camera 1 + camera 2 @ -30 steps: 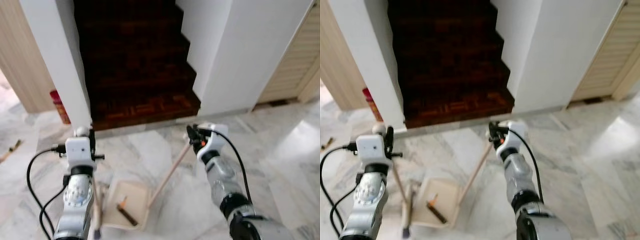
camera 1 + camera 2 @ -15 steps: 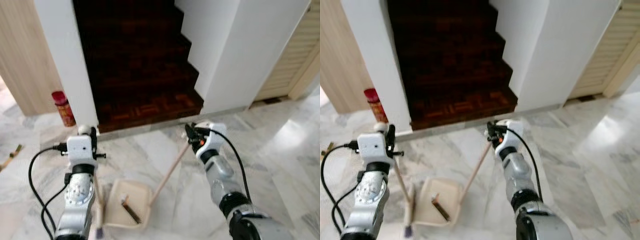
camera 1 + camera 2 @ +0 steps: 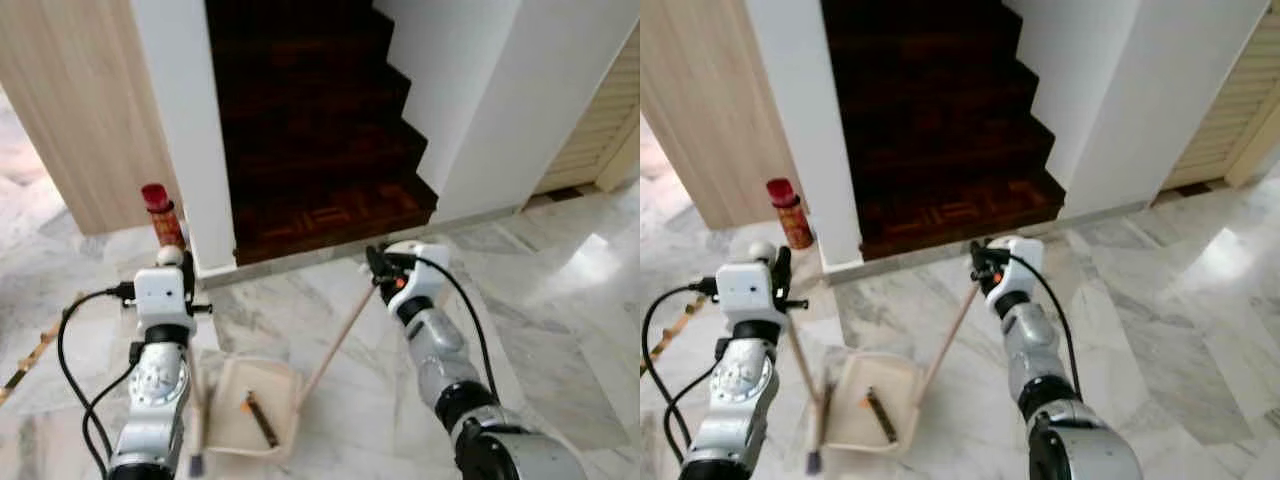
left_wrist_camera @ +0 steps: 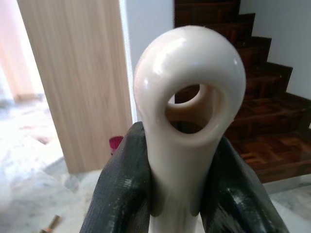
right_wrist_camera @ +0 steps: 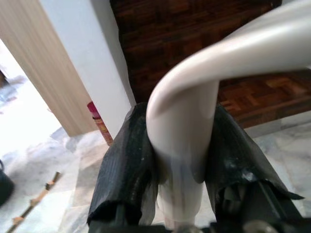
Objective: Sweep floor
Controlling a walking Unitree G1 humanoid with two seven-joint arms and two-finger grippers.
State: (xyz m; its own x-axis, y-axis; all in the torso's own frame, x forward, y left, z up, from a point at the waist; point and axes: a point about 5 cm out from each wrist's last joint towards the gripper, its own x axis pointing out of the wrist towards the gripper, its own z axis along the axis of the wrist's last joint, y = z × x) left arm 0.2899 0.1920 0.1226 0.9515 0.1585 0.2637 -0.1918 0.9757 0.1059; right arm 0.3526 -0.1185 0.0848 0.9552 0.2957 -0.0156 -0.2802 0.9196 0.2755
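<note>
Broom stands near left of you, its ringed cream handle end clamped by your left gripper, while your right gripper squeezes the dustpan pole that slants down to the pan on the marble floor. Far ahead rise the dark wooden stairs, with a red canister by the white wall at far left and a stick lying left.

floor: grey-veined white marble | dustpan: cream | stairs: dark brown parquet | can: red

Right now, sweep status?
Left gripper shut on broom handle. Right gripper shut on dustpan handle. Dustpan on floor, debris inside. Stairs ahead.
</note>
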